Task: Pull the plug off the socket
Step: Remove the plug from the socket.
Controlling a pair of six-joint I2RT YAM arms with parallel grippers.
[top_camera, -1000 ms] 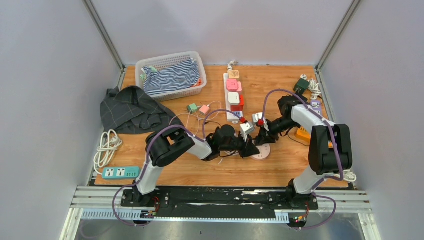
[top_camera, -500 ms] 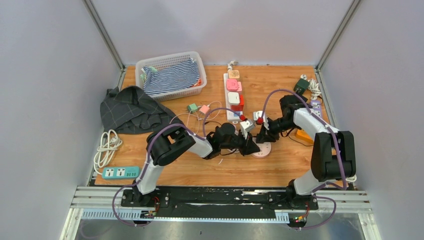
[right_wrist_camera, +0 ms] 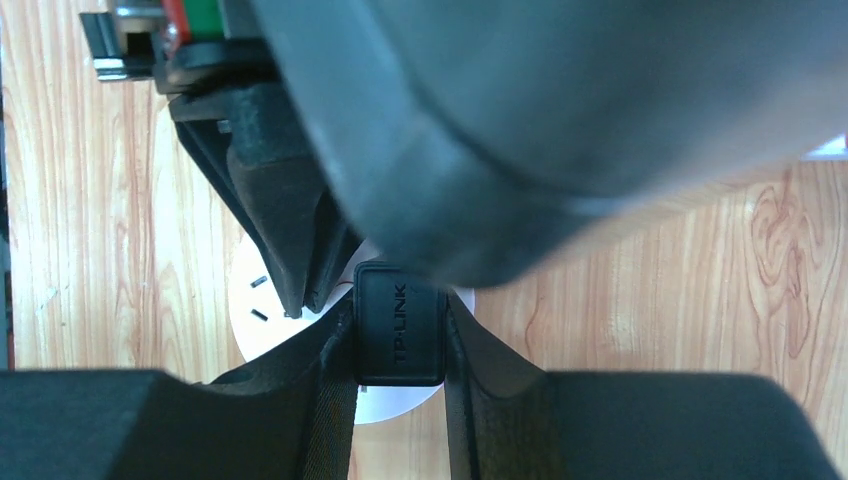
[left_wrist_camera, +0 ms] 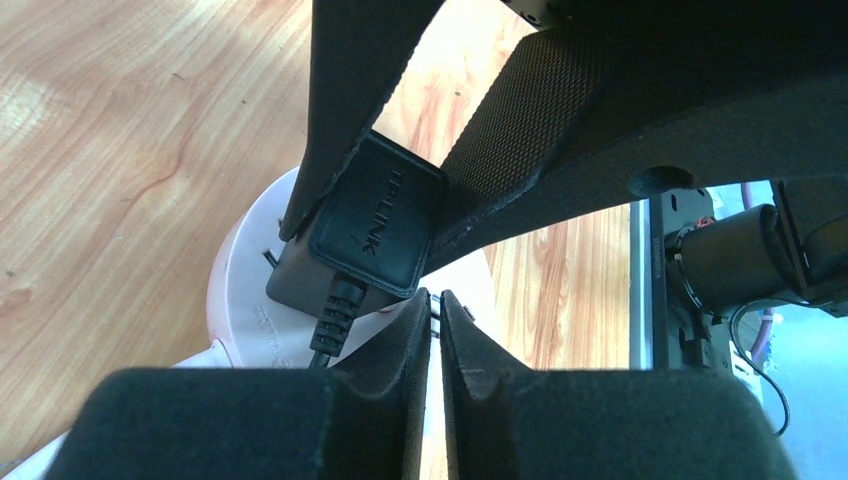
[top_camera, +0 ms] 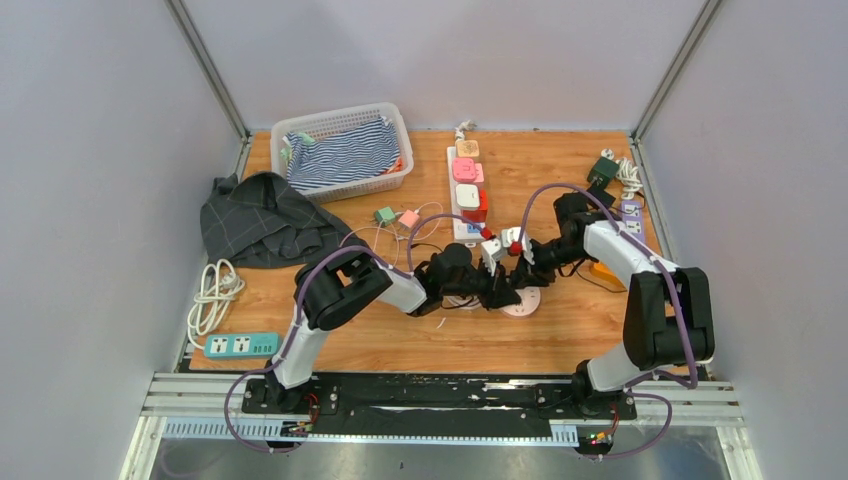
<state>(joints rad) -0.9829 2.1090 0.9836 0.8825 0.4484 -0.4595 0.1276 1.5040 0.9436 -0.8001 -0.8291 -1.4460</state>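
The plug [right_wrist_camera: 400,325], a black block lettered TP-LINK, is pinched in our right gripper [right_wrist_camera: 398,320]: its two fingers [right_wrist_camera: 330,400] press on opposite side faces of the block, with the lettered top showing between them. Directly under that grip lies the socket [right_wrist_camera: 250,330], a round white unit flat on the table [right_wrist_camera: 120,250]. The plug rests on its top face, near the rim, and we cannot tell how deep its pins sit. Two empty slots show in the white face just beside the gripped block. Our left gripper [left_wrist_camera: 436,300] comes in from the opposite side, its pads [left_wrist_camera: 400,345] pressed almost together with only a sliver of light between them and nothing held. Its tips point down at the socket's face right next to the plug, close to the right gripper's fingers, and whether they touch the white surface we cannot tell. The plug's cord [left_wrist_camera: 333,318] leaves through a ribbed collar at the end facing the left gripper and drops out of sight beside its pads. From above, the two arms meet nose to nose over the socket, near the middle of the table. Beyond the grippers, toward the far edge, lies a white power strip [top_camera: 466,190] carrying several adapters.
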